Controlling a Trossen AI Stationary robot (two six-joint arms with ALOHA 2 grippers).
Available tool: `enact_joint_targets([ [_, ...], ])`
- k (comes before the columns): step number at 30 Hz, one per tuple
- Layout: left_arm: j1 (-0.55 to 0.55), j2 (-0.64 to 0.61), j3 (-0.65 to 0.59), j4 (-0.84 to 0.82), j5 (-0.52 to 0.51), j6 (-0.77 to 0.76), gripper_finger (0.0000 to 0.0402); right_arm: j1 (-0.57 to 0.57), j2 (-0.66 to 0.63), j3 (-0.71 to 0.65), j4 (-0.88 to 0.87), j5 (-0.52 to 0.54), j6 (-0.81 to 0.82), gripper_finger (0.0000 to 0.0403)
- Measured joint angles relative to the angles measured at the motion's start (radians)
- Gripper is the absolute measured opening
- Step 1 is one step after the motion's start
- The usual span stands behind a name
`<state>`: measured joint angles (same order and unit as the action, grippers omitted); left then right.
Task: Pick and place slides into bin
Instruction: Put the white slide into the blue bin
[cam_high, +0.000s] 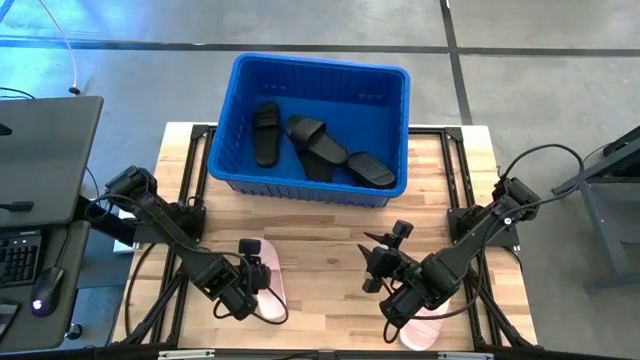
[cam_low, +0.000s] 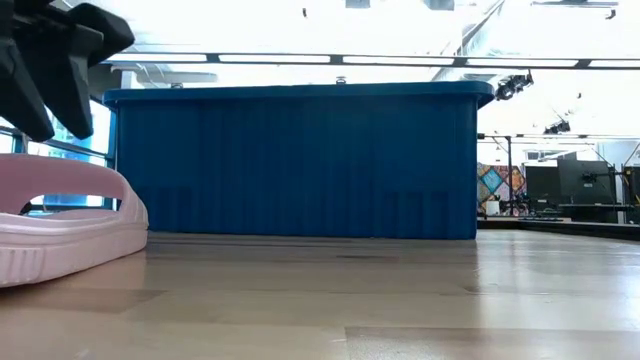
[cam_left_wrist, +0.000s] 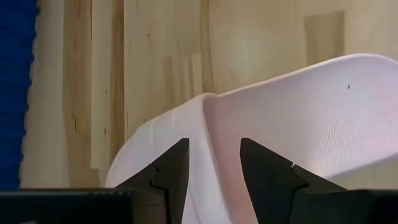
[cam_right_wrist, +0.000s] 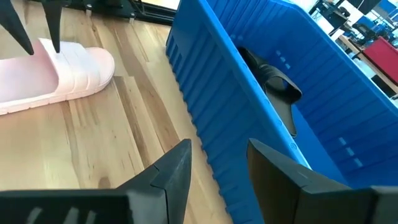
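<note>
1. We see the left claw (cam_high: 243, 290) spread wide, straddling a pink slide (cam_high: 265, 283) on the worktop (cam_high: 330, 240).
2. The right claw (cam_high: 385, 262) hangs released above bare worktop, a second pink slide (cam_high: 427, 330) beneath the arm.
3. Black slides (cam_high: 316, 147) lie inside the blue bin (cam_high: 395, 78).

The bin (cam_high: 232, 150) sits at the table's (cam_high: 330, 250) far edge, centred — four slides (cam_high: 318, 148) lying inside it. Near the front edge, one slide (cam_high: 268, 285) lies left under the left gripper (cam_high: 243, 290), another (cam_high: 428, 330) right beneath the right arm — well apart from each other.
</note>
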<state>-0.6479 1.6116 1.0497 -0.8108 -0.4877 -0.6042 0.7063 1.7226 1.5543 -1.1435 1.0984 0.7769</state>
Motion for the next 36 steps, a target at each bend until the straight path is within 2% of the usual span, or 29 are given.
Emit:
enact_joint_targets([
  [13,0.0,0.119,0.001,-0.019,-0.014,-0.121,0.0133,-0.002,0.0,0.0,0.0,0.057,-0.015,0.0147],
  [29,0.0,0.12,0.003,-0.069,-0.018,-0.207,0.0133,-0.021,0.0,0.0,0.003,0.053,-0.037,0.0145],
  [36,0.0,0.12,0.002,-0.194,-0.026,-0.318,0.0133,-0.021,0.0,0.0,0.003,0.052,-0.036,0.0145],
])
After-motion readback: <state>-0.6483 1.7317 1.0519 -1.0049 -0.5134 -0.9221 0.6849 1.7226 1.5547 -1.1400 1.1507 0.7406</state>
